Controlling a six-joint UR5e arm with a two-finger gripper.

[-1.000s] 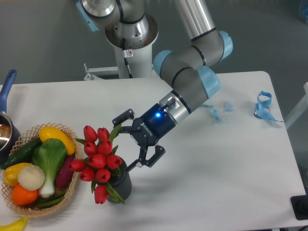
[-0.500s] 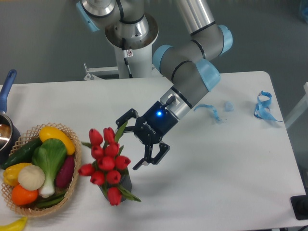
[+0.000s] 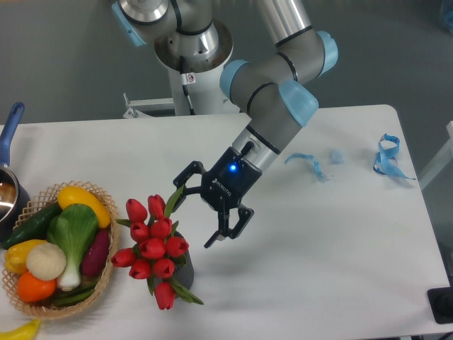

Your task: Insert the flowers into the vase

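The flowers (image 3: 153,248) stand in the vase (image 3: 182,265) at the table's (image 3: 318,283) 7 o'clock corner, buds fanned out and hiding its mouth. The pincer (image 3: 205,209) hangs spread open and empty at their 2 o'clock, apparently having let go

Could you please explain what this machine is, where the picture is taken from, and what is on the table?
This is a single robot arm, seen from one fixed camera looking down at a white table. At the arm's end is a gripper with two fingers; they are spread open and hold nothing. Just below it, a bunch of red flowers stands in a small dark vase, which the blooms mostly hide. On the left sits a wicker basket of vegetables, with a pot partly out of view beyond it. On the right lie scraps of blue ribbon.
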